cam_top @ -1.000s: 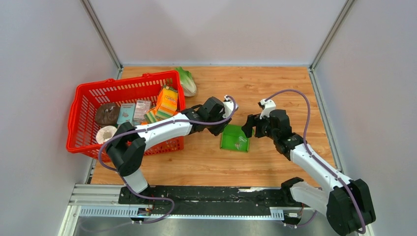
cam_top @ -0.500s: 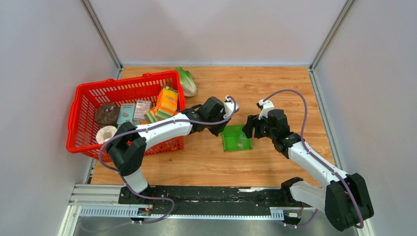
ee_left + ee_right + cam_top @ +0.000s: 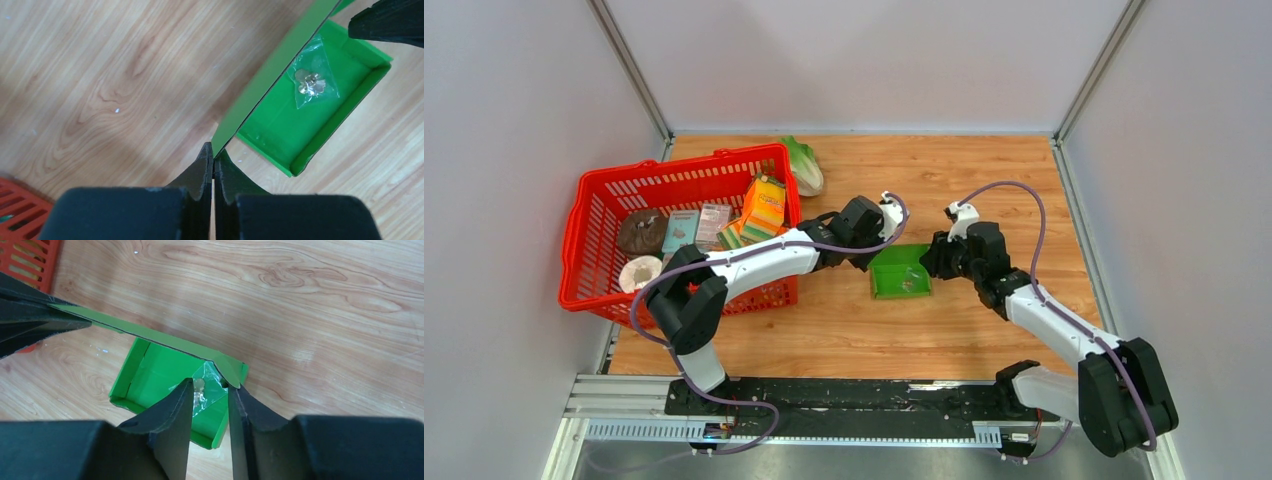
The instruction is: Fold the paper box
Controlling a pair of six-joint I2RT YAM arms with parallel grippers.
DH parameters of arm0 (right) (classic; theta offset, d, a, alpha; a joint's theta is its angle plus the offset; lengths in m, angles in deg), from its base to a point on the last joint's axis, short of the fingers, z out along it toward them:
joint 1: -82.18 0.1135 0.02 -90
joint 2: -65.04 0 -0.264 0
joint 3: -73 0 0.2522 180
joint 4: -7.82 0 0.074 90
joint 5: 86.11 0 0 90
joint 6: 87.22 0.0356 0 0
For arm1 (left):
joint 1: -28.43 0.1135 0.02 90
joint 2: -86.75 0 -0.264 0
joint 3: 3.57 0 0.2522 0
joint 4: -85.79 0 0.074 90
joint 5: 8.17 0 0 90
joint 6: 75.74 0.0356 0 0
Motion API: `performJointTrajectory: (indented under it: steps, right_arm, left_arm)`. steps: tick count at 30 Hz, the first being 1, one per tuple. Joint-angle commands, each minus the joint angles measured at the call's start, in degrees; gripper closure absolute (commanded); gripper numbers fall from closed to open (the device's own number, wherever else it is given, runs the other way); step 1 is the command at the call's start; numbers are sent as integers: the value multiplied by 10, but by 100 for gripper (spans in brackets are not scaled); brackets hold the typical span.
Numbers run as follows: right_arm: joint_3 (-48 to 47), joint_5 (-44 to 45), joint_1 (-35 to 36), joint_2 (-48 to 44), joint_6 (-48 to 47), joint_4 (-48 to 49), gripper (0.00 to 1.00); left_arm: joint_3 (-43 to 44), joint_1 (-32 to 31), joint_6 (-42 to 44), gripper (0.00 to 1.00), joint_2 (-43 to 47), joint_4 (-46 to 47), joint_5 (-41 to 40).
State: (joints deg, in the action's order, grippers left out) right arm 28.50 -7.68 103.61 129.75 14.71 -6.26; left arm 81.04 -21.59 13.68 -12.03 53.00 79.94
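**Inspector:** Where does the bright green thin-card paper box (image 3: pixel 900 272) lie?

**Examiner:** On the wooden desk (image 3: pixel 984 180), between the two arms. Its tray faces up, with a small clear plastic bag of metal fittings (image 3: pixel 311 82) inside.

**Inspector:** What has changed in the last second?

**Examiner:** The left jaws have gone from apart to clenched on one corner of the lid flap (image 3: pixel 270 75), which stands lifted. The right jaws have narrowed. They sit part-open astride the flap's other corner, not yet clamped. The box has shifted slightly towards the back.

**Inspector:** What does that mean for the task?

**Examiner:** In my judgement, one end is secured. Folding the lid over can begin once the right side bites.
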Motion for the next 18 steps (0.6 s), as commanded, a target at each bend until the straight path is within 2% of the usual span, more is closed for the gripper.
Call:
performJointTrajectory:
  steps: [1, 9, 18]
  right_arm:
    - [-5, -35, 2, 9, 13, 63, 72]
    - [5, -33, 12, 29, 57, 122, 84]
    - [12, 30, 52, 54, 129, 198, 100]
  left_arm:
    - [20, -4, 29, 100, 3, 19, -41]
    - [34, -5, 8, 100, -1, 35, -103]
    - [72, -4, -112, 100, -34, 19, -167]
